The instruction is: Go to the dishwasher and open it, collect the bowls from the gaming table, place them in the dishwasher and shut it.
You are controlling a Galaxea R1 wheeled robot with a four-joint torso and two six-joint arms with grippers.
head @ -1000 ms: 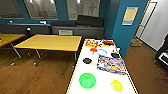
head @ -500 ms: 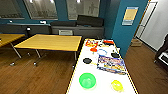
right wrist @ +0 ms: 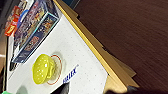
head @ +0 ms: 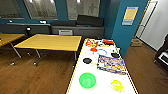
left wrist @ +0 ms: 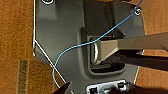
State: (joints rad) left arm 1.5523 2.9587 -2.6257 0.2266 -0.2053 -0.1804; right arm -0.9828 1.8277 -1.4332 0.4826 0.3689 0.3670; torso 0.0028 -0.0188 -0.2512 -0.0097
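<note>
Two round translucent plastic bowls (head: pixel 87 80) on smooth white gaming table (head: pixel 105 80); claw state unclear.

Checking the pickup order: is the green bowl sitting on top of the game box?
No, the green bowl rests directly on the white top of the gaming table, apart from the game box farther along.

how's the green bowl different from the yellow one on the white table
The green bowl is larger than the yellow bowl. It is bright green; the other is yellow-green. In the head view, the green bowl sits towards the table's left edge, the yellow towards its right. Both are round, at the near end.
</note>
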